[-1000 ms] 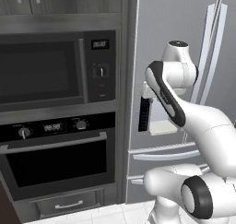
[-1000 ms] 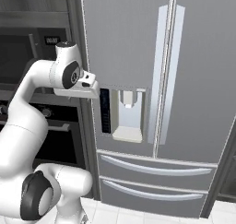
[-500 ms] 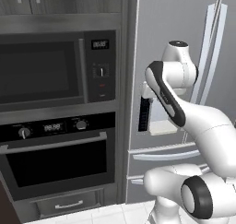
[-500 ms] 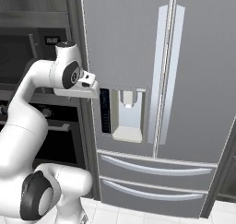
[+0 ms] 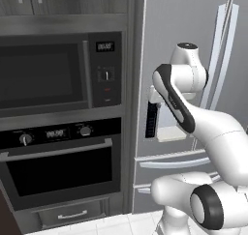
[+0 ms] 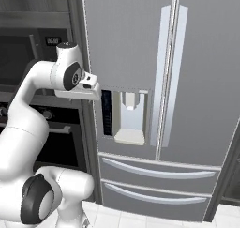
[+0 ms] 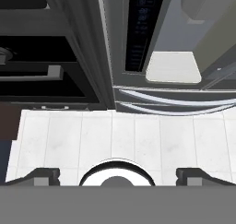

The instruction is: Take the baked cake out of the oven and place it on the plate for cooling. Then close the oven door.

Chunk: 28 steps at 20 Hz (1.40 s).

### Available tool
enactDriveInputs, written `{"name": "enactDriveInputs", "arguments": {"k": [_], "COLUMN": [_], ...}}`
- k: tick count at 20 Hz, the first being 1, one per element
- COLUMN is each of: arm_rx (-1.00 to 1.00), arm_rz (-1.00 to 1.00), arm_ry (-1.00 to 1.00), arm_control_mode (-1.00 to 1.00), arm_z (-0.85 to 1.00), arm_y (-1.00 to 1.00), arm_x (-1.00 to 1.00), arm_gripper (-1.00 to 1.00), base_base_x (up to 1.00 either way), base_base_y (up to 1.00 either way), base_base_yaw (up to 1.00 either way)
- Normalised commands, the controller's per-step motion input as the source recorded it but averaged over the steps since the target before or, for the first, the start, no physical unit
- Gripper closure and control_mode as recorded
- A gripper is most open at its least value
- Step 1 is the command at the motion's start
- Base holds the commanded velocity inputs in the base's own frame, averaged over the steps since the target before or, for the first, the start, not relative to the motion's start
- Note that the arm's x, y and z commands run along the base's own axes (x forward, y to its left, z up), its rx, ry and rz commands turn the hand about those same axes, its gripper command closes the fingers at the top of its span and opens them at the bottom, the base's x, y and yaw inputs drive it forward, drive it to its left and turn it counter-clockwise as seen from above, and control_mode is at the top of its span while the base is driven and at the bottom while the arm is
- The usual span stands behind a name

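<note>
The gripper, fingers spread wide and holding nothing, points at the white floor tiles; the closed oven door sits at eight o'clock of the arm.

Arm all glossy white, chunky rounded links, pretty bulbous. Dark grey-black bands at joints, one black stripe running along upper link. Big round black cap on base joint. End effector with small dark finger tips, blocky, spread wide.
</note>
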Motion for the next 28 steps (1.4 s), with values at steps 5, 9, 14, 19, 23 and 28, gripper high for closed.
{"name": "enactDriveInputs", "arguments": {"k": [5, 9, 14, 19, 23, 28], "arm_rx": [0.0, -0.1, -0.33, -0.36, -0.27, -0.19], "arm_rz": [0.0, 0.06, 0.08, 0.13, 0.12, 0.15], "arm_ry": [0.0, 0.0, -0.02, -0.01, 0.0, -0.01], "arm_control_mode": [-1.0, -1.0, -1.0, -1.0, -1.0, -1.0], "arm_z": [0.0, -0.05, -0.14, -0.18, -0.22, -0.24], "arm_y": [0.0, 0.11, 0.44, 0.54, 0.57, 0.5], "arm_x": [-0.04, -0.23, -0.19, -0.08, -0.05, -0.09], "arm_gripper": [-1.0, -1.0, -1.0, -1.0, -1.0, -1.0], "base_base_x": [0.0, 0.0, 0.0, 0.0, 0.0, 0.0], "base_base_y": [0.0, 0.0, 0.0, 0.0, 0.0, 0.0], "base_base_yaw": [0.0, 0.0, 0.0, 0.0, 0.0, 0.0]}}
